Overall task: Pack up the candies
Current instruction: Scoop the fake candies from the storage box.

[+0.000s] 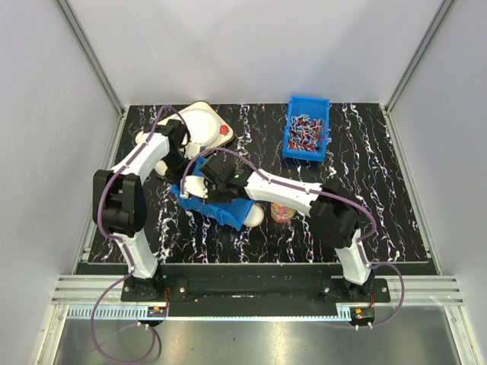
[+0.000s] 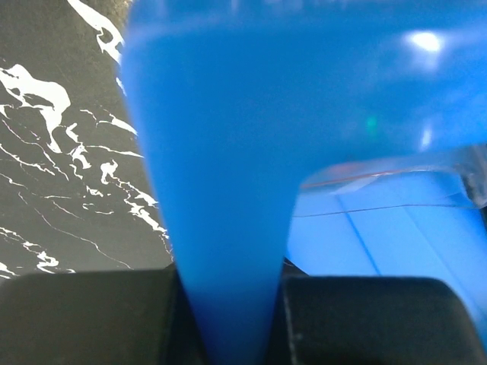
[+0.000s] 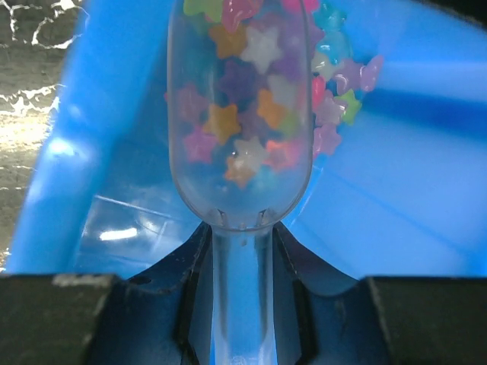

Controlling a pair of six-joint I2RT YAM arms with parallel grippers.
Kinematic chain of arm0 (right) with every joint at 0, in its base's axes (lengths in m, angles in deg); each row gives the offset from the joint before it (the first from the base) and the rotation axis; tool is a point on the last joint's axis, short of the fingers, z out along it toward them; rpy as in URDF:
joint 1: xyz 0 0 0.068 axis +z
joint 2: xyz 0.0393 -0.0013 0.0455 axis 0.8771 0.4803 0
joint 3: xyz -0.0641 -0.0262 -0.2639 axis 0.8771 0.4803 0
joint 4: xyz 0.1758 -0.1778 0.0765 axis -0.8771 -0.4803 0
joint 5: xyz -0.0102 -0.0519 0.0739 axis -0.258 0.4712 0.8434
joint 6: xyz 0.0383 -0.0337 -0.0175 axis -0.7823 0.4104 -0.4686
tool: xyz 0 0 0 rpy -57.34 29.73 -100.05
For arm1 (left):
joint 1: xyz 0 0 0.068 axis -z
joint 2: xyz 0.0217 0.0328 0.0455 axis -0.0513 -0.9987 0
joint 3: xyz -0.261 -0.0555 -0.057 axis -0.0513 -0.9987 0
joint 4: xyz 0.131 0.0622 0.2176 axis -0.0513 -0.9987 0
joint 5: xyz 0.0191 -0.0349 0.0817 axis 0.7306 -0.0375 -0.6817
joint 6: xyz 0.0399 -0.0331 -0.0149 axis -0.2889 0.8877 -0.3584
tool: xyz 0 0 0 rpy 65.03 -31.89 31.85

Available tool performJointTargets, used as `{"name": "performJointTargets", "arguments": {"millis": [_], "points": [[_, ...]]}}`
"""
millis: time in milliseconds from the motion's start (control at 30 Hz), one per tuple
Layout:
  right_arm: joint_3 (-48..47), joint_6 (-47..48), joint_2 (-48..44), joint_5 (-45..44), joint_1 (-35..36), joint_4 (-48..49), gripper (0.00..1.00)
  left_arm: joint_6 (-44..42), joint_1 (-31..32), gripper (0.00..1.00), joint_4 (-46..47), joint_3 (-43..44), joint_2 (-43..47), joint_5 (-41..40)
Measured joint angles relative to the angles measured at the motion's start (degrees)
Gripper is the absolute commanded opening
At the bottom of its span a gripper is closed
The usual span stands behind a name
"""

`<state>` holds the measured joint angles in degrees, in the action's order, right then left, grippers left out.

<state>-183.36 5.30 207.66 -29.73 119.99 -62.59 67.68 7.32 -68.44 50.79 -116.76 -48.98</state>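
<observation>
Candies (image 3: pixel 243 99) fill the clear scoop (image 3: pixel 240 217) your right tool (image 3: pixel 242 308) clamps, while your left tool (image 2: pixel 232 319) pinches a wall of the blue bin (image 2: pixel 228 152).

I am working in a robotics laboratory test cell. The top external view gives the evidence. The work surface is a small black table (image 1: pixel 396 190) with a white marble pattern, closed in at the back and on both sides by plain pale wall panels (image 1: pixel 259 46). These panels are framed by aluminium profile posts (image 1: pixel 89 57). The left arm (image 1: pixel 122 205) and the right arm (image 1: pixel 304 198) stand on a black mounting plate (image 1: pixel 259 287), which sits on an aluminium rail (image 1: pixel 426 290) at the near edge. A slotted white cable duct (image 1: pixel 259 312) runs along the rail, and purple cables (image 1: pixel 99 334) loop from there up along each arm.
</observation>
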Motion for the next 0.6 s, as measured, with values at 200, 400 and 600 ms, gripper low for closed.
{"name": "performJointTargets", "arguments": {"millis": [200, 400, 600], "points": [[7.9, -4.9, -4.7, 5.2, -2.8, 6.6, 0.0, 1.8, 0.0, 0.0, 0.2, 0.0, 0.7, 1.1], [12.9, -8.5, -9.3, 12.3, -6.3, 10.3, 0.0, 3.0, 0.1, 0.0, 0.2, 0.0, 2.3, 3.5], [16.7, -10.0, -13.3, 15.2, -7.5, 12.4, 0.0, 3.3, 0.3, 0.0, -0.3, 0.0, 2.9, 6.0]]}}
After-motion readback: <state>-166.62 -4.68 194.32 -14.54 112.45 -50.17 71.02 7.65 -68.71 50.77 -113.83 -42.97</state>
